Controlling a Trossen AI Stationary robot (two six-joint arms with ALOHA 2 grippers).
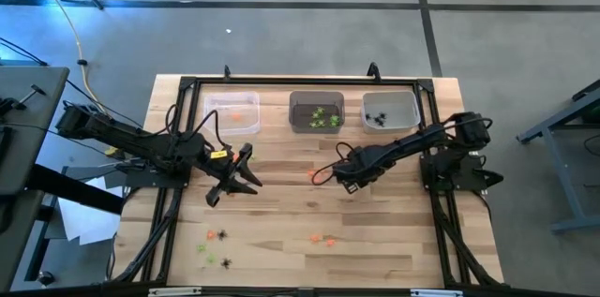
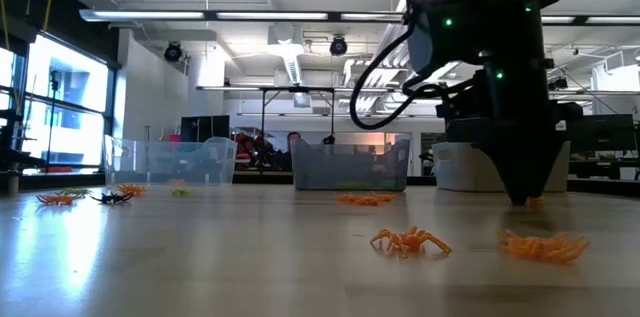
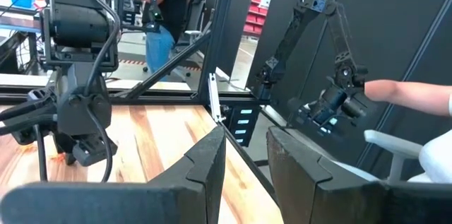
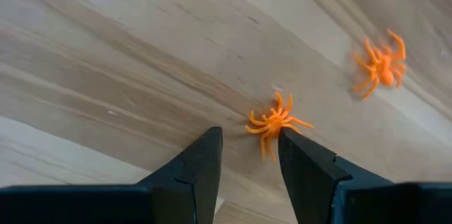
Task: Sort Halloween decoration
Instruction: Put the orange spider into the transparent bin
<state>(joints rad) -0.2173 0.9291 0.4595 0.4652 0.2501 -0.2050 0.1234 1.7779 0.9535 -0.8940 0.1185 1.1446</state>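
Right wrist view: right gripper (image 4: 247, 155) low over pale wooden table (image 4: 106, 54), fingers parted, empty; tiny orange plastic spider (image 4: 274, 124) touching one fingertip, at one o'clock. Pick step; next, probably centre, close. Left gripper (image 1: 246, 173) waiting, half-open, empty.

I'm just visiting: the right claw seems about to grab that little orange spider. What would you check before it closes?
1. Right gripper open: ok, a gap shows between its fingers.
2. Orange spider centred in that gap: not ok, it lies just ahead, by one fingertip.
3. Nothing else in the way: ok, the second orange spider lies well apart.
4. Gripper down at the table: ok, the low view shows its tip at the surface.
5. Orange bin reachable: cannot tell.
6. Left gripper clear: ok, it waits on its own side.
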